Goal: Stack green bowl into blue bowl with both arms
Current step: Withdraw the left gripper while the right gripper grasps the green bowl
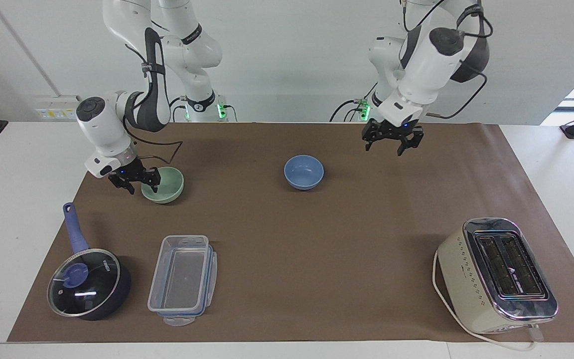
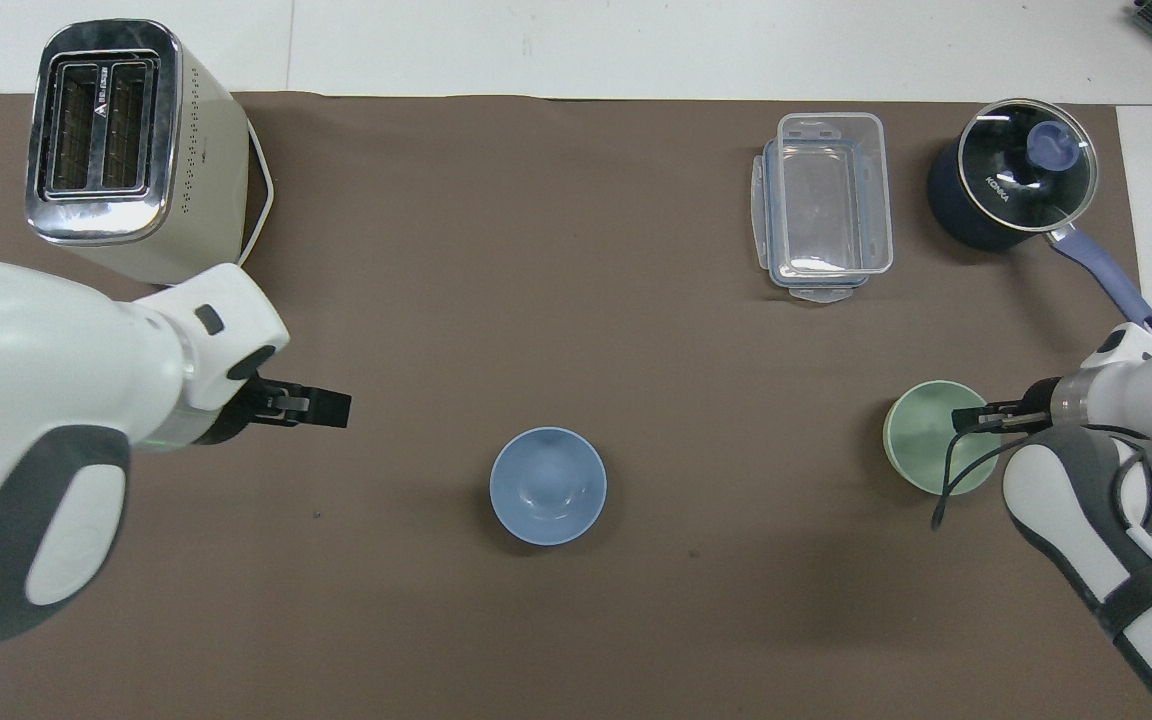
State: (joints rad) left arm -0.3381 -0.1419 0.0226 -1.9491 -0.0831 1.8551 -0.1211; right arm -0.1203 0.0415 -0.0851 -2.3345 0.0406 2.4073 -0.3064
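Observation:
The green bowl sits upright on the brown mat toward the right arm's end. My right gripper is down at the bowl's rim on the side toward the right arm's end. It is open, with one finger inside the bowl and one outside. The blue bowl stands alone mid-mat with nothing touching it. My left gripper hangs open and empty in the air. It is over bare mat, toward the left arm's end from the blue bowl.
A cream toaster stands farthest from the robots at the left arm's end. A clear lidded container and a dark blue saucepan lie farther from the robots than the green bowl.

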